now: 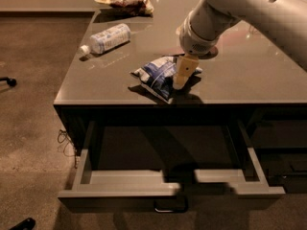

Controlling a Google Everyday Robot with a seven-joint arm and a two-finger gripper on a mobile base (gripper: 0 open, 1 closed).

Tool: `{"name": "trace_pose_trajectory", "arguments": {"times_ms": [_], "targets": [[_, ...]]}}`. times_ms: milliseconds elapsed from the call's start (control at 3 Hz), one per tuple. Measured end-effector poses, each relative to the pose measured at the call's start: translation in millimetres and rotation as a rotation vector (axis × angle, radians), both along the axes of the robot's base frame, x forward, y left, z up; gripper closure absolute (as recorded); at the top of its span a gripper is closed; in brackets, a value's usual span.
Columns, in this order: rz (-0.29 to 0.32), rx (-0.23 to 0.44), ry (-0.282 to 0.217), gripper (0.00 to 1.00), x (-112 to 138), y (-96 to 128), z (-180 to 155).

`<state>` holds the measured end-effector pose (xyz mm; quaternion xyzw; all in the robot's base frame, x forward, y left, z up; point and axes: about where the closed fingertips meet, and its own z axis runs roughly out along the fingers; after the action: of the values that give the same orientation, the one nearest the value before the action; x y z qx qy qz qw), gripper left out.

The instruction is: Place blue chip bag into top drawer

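Observation:
The blue chip bag (pixel 158 76), crinkled with white panels, lies on the dark table top (pixel 249 75) near its front edge. My gripper (pixel 181 78) hangs from the white arm that comes in from the upper right. It points down over the bag's right end, touching or just above it. The top drawer (pixel 168 188) is pulled out below the table's front edge, with its small metal handle at the front.
A plastic bottle (pixel 108 38) lies on its side at the table's left. A brown-reddish snack bag (pixel 125 0) sits at the far left corner. Bare concrete floor lies to the left of the table.

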<state>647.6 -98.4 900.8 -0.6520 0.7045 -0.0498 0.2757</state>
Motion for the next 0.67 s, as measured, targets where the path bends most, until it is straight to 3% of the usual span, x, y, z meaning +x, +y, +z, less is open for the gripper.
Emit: {"name": "trace_pose_trajectory", "arguments": {"times_ms": [667], "targets": [[0.014,-0.01,0.037,0.5,2.9,7.7,-19.5]]}}
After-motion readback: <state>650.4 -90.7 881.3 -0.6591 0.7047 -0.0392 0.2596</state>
